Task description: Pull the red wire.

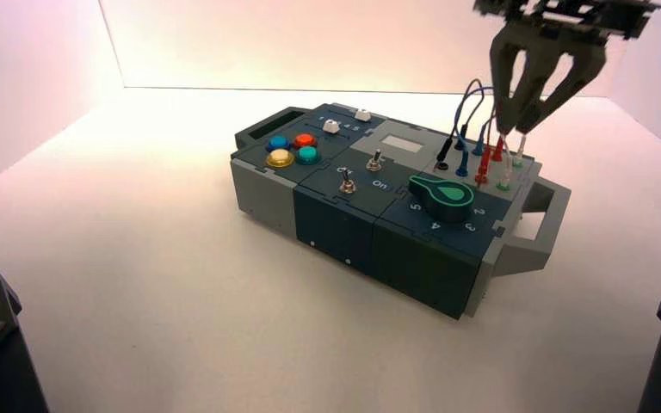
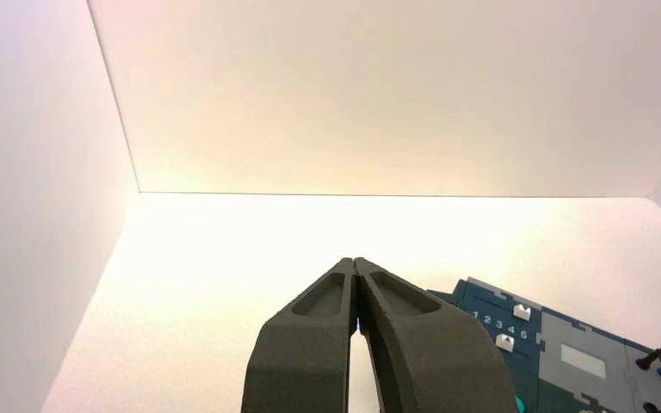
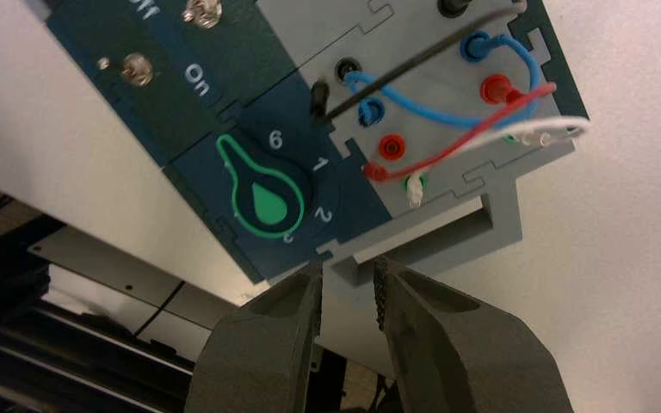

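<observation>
The right tool (image 3: 348,262) is over the wired end of the box (image 1: 426,288), its jaws parted with nothing between them. The left tool (image 2: 354,262) is parked off to the left, clenched on nothing.

The red wire (image 3: 516,107) arches above the wire panel beside the knob (image 3: 268,202), crossing close to the white wire (image 3: 482,138). Its far plug (image 3: 501,90) sits in its red socket. The near plug (image 3: 377,173) looks to be out: we can see the dark hole of the near red socket (image 3: 392,147), and the plug lies just beside it, though we can't be certain how it rests.

So we judge the pull partly done, with one end apparently free and the other still plugged in. If the task wants the whole wire off, what is left is to grip that far plug and draw it out; if one end will do, we may only need to back away.
</observation>
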Robot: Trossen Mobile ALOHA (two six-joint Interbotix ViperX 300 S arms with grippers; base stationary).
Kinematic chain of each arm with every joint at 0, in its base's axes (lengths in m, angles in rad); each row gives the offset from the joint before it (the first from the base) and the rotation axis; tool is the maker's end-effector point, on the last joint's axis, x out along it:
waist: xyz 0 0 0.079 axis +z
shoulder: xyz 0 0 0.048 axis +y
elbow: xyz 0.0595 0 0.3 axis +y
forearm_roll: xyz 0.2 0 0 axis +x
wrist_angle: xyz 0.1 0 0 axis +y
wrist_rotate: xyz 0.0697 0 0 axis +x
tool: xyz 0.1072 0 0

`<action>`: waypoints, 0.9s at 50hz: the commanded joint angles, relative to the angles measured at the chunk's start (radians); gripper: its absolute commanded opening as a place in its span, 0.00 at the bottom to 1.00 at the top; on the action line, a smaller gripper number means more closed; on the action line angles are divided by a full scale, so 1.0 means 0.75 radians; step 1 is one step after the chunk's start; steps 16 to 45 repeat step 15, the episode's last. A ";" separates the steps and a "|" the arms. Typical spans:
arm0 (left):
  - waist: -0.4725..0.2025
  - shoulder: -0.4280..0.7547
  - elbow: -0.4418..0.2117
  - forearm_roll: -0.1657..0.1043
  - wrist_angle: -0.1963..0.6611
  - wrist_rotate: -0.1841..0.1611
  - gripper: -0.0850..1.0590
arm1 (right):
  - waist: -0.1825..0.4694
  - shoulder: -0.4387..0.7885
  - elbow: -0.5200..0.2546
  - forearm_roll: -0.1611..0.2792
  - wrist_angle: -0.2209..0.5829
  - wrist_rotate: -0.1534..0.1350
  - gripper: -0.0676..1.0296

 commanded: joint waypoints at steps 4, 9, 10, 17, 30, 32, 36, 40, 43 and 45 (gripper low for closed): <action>-0.008 -0.035 -0.039 0.004 0.002 0.004 0.05 | 0.004 -0.102 0.045 0.008 0.047 -0.016 0.37; -0.010 -0.055 -0.045 0.004 0.008 0.004 0.05 | 0.004 -0.149 0.090 0.008 0.059 -0.020 0.37; -0.010 -0.057 -0.045 0.004 0.010 0.004 0.05 | 0.004 -0.162 0.096 0.008 0.059 -0.020 0.37; -0.010 -0.057 -0.049 0.004 0.016 0.004 0.05 | 0.004 -0.209 0.112 0.010 0.070 -0.018 0.37; -0.010 -0.057 -0.049 0.004 0.016 0.004 0.05 | 0.004 -0.209 0.112 0.010 0.070 -0.018 0.37; -0.010 -0.057 -0.049 0.004 0.016 0.004 0.05 | 0.004 -0.209 0.112 0.010 0.070 -0.018 0.37; -0.010 -0.057 -0.049 0.004 0.016 0.004 0.05 | 0.004 -0.209 0.112 0.010 0.070 -0.018 0.37; -0.010 -0.057 -0.049 0.004 0.016 0.004 0.05 | 0.004 -0.209 0.112 0.010 0.070 -0.018 0.37; -0.010 -0.057 -0.049 0.004 0.016 0.004 0.05 | 0.004 -0.209 0.112 0.010 0.070 -0.018 0.37; -0.010 -0.057 -0.049 0.004 0.016 0.004 0.05 | 0.004 -0.209 0.112 0.010 0.070 -0.018 0.37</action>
